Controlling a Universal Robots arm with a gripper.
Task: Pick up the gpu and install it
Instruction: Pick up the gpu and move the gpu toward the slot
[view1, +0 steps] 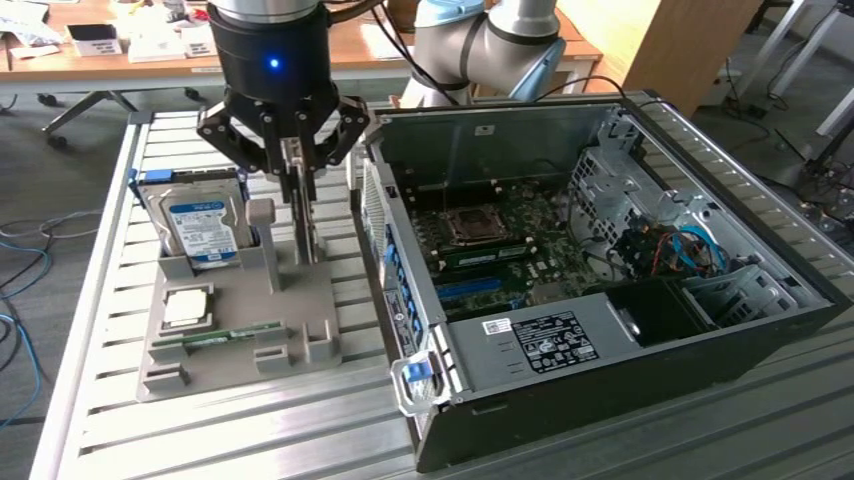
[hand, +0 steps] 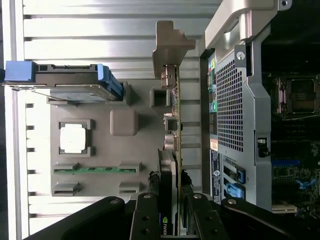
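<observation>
Above the grey tray (view1: 234, 375): the pincer (view1: 304, 188), mostly closed and gripping the gpu (view1: 311, 228). One finger (hand: 148, 210) pressed against the black fan face, the other (hand: 200, 212) against the circuit-board back. Both set on the card's upper edge, toward the end away from the silver bracket (hand: 169, 45). No daylight visible between fingers and card in the wrist view.

Held upright, thin and seen edge-on: the gpu, its lower edge lifted clear of the tray's holder posts. Held above the tray side nearest the computer case (view1: 747, 330), just beside the case's perforated rear panel.

Elsewhere on the tray, well apart from the pincer:
- propped upright in a holder toward the exterior view's left, a hard drive (view1: 200, 215) with a blue label.
- lying flat in a square pocket below the drive, a processor chip (view1: 184, 305).
- standing on its long edge between small clips, a narrow green memory stick (view1: 220, 336).

On the exterior view's right of the tray: the case on its side, panel off, motherboard (view1: 494, 250) exposed with an empty processor socket and blue slots. Underneath everything, a slatted metal table (view1: 267, 440).
</observation>
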